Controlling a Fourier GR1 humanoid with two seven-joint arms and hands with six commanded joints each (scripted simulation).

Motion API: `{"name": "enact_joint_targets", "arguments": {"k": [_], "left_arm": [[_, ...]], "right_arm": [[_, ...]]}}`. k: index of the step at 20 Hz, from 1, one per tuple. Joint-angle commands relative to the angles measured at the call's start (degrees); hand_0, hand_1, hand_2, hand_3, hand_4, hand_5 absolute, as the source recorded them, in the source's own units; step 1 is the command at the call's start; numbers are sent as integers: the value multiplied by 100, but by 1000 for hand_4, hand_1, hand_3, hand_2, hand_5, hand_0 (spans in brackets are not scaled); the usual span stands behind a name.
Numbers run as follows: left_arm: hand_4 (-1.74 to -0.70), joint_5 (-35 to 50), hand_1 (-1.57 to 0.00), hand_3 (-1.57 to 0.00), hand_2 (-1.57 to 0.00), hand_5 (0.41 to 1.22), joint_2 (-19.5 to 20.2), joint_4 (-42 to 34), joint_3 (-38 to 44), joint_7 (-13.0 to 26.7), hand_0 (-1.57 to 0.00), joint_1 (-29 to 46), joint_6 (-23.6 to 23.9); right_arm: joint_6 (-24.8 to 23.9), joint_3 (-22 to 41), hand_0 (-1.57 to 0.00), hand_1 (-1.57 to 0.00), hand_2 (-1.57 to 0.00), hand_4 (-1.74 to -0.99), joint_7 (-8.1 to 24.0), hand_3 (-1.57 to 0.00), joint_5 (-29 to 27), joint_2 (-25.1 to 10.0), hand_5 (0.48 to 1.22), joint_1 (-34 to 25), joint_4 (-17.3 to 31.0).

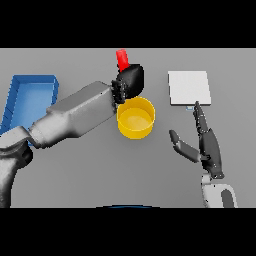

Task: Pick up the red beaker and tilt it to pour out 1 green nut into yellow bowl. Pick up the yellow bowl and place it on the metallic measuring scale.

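Grey worktop (75, 175): your left hand (131, 80) grips the red beaker (121, 58) above the yellow bowl (135, 118), apparently empty; right hand (207, 142) open; scale (188, 88) awaits.

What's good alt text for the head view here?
The left hand holds the red beaker just behind the yellow bowl at the grey table's centre. The right hand rests open between the bowl and the metallic measuring scale, and a blue tray sits far left.

Left hand (131, 80) gripping red beaker (122, 58)
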Motion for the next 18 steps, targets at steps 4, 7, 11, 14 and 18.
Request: {"name": "enact_joint_targets", "arguments": {"k": [4, 7, 11, 14, 18], "left_arm": [[-1731, -217, -1571, -1570, -1571, 1221, 10, 228, -91, -382, -1571, -742, 73], [-1727, -155, -1571, -1571, -1571, 1221, 161, 655, 229, -513, -1571, -1448, 189], [-1722, 284, -1571, -1571, -1571, 1221, 551, 1419, 1129, -245, -1571, -2074, 375], [-1731, 1206, -1571, -1523, -1571, 1221, 824, 2099, 2373, 281, -1571, -2342, 14], [-1737, 2763, -1571, -1520, -1571, 1221, 1492, 2802, 4164, 786, -1571, -2122, -86]], "right_arm": [[-40, 7, 1, 1, 1, -1137, -66, 1, 27, 26, 568, 67, 0], [-70, 22, 1, 1, 1, -1133, -120, 1, 114, -1, 557, 9, 50], [27, 7, 1, 1, 1, -1117, -93, 1, -18, -9, 554, -64, 42], [131, 34, 1, 1, 1, -1102, -198, 1, -91, -24, 572, -73, 85], [185, 34, 1, 1, 1, -1116, -245, 1, -148, -35, 582, -130, 167]]}}
